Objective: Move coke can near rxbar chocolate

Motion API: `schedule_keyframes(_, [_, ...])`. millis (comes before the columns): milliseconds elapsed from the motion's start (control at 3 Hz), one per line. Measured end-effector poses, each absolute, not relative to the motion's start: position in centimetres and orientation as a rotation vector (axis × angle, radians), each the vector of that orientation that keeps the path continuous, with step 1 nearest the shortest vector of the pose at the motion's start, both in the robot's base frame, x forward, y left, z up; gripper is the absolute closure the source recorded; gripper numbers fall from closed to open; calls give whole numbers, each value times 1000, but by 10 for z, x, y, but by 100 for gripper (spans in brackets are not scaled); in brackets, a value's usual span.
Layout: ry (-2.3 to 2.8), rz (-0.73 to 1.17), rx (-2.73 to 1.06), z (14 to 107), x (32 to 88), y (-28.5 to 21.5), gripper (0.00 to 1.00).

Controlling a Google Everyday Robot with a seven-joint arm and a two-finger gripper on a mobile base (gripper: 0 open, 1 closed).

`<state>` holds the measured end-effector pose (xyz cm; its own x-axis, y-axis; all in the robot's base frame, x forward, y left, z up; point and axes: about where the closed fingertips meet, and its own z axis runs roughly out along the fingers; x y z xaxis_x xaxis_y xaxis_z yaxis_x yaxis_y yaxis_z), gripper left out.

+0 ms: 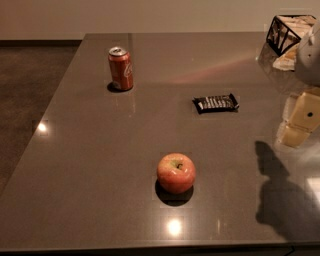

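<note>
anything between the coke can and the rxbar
Nothing visible: only bare table between the coke can and the rxbar chocolate. The apple sits off that path; the claw hangs at the right edge.

On worktop (100, 165): can (120, 68), bar (216, 103), apple (176, 173)
Upright can far left, bar well right, apple nearest; tool (299, 125) at right edge.

It looks like an office break room or pantry. A wide, glossy grey bench (100, 175) mirrors ceiling lights as bright spots. Dark carpet (30, 85) runs along its left side, and a plain pale wall (150, 15) closes the back. A black wire basket (287, 30) holding packets sits at the far right corner. Snacks lie out: a can (121, 68), a bar (216, 103), an apple (176, 173). The cream-coloured gripper (300, 122) hangs over the bench's right side.
</note>
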<state>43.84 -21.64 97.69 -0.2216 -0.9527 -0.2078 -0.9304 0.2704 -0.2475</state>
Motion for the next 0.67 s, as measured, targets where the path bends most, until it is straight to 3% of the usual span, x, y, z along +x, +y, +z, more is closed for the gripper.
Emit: schedule_keyframes(667, [2189,-45,-1649,989,469,-194,0])
